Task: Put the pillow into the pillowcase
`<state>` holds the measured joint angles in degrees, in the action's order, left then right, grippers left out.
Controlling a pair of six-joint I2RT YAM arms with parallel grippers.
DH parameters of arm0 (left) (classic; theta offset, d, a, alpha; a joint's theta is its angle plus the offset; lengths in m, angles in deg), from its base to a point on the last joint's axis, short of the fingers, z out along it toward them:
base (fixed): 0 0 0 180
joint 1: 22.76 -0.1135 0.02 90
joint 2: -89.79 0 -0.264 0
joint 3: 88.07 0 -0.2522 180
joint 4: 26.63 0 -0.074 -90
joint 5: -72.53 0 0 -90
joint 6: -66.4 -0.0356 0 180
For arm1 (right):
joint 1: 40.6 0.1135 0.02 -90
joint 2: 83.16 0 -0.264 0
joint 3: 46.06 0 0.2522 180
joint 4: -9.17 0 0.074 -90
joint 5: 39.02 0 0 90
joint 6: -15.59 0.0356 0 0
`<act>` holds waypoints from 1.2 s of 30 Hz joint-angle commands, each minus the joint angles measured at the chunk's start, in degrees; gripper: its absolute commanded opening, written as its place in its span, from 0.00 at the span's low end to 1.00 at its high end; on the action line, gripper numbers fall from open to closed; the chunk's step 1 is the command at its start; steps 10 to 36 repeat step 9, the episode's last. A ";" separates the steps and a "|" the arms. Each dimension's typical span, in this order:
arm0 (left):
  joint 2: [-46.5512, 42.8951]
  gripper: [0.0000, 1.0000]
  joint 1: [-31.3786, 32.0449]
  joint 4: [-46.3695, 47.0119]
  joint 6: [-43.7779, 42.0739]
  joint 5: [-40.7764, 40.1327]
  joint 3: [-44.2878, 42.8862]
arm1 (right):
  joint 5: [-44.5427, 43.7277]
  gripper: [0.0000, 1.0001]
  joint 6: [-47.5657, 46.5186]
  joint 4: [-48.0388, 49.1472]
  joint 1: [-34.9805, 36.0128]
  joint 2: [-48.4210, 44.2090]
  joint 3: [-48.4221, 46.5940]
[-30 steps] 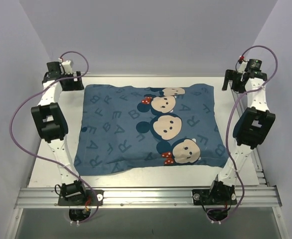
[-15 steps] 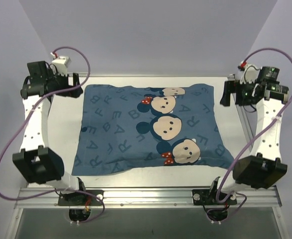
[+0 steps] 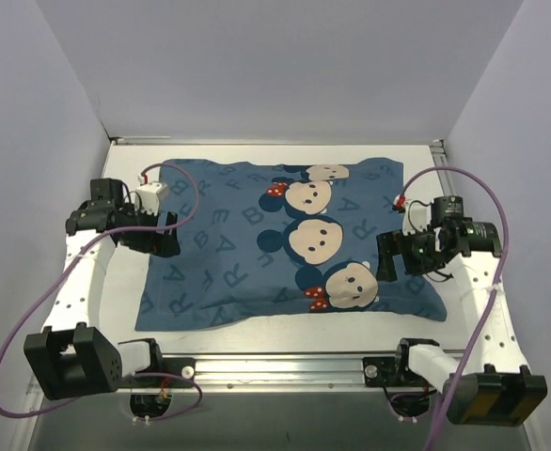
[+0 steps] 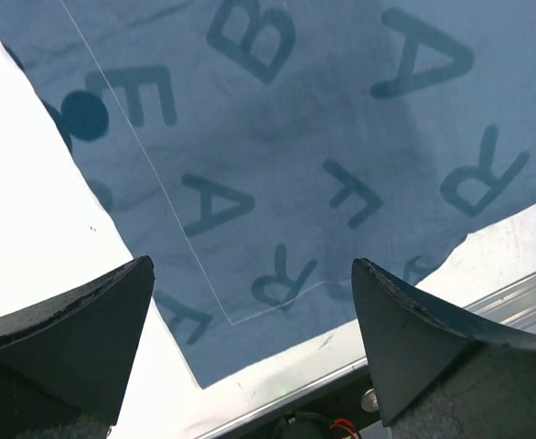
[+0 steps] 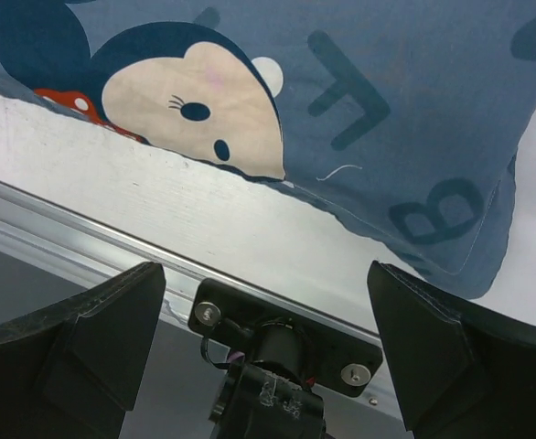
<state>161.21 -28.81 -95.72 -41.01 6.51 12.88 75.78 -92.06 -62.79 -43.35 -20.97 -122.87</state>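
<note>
1. Desk (image 3: 351,334): carrying everything.
2. Left hand (image 3: 158,237), right hand (image 3: 389,256): I am hanging both spread wide and empty, one over the left edge and one over the right near corner of the pillowcase (image 3: 275,240), probably so that nothing is pulling the cloth.
3. Pillowcase: lying flat mid-desk.
4. Pillow: not showing, and I am judging it is not sitting inside.
</note>
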 commanded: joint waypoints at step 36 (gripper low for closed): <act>-8.84 0.98 0.33 2.51 0.97 -0.61 3.86 | -1.15 1.00 4.47 0.71 -1.74 -7.87 2.23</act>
